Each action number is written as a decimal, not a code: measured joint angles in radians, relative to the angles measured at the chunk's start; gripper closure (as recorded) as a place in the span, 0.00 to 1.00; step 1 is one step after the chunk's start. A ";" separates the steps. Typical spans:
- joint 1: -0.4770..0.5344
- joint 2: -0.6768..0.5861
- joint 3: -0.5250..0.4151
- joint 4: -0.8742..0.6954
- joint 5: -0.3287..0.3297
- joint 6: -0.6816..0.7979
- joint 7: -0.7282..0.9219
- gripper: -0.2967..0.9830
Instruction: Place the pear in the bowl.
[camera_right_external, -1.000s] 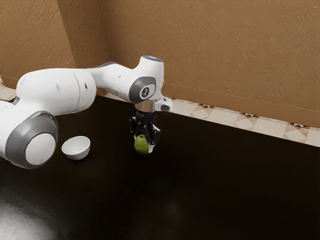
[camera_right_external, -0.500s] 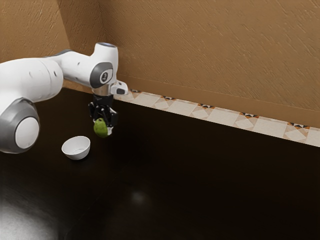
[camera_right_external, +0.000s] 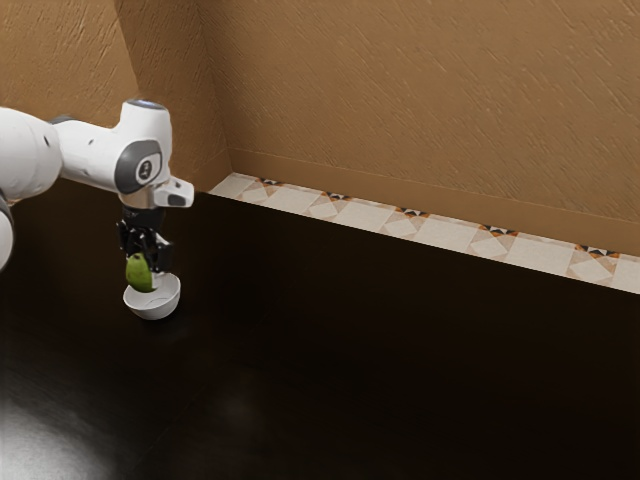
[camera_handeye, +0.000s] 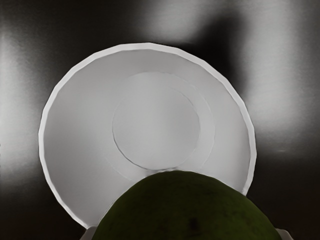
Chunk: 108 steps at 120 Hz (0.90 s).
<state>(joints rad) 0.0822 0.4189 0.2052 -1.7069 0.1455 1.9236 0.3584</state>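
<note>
Green, rounded pear (camera_right_external: 138, 273) has been carried to the smooth white bowl (camera_right_external: 153, 308); clamped in the black two-finger gripper (camera_right_external: 147, 276), presumably for release inside.

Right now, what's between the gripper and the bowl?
The pear: the gripper holds it over the bowl, as the exterior view shows. Nothing else is seen between pear and bowl in either view.

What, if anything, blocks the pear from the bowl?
Nothing visible. The gripper has the pear right at the bowl, and the visible part of its inside is bare. The pear hides part of the rim, so I can't tell whether it clears there.
</note>
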 joint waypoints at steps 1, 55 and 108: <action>0.001 -0.002 0.000 -0.005 0.001 0.003 0.002 0.69; 0.004 0.031 0.014 0.003 0.012 0.093 0.103 0.64; 0.003 0.032 0.014 0.005 -0.022 0.087 0.184 0.29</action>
<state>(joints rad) 0.0857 0.4506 0.2193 -1.7016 0.1236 2.0106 0.5425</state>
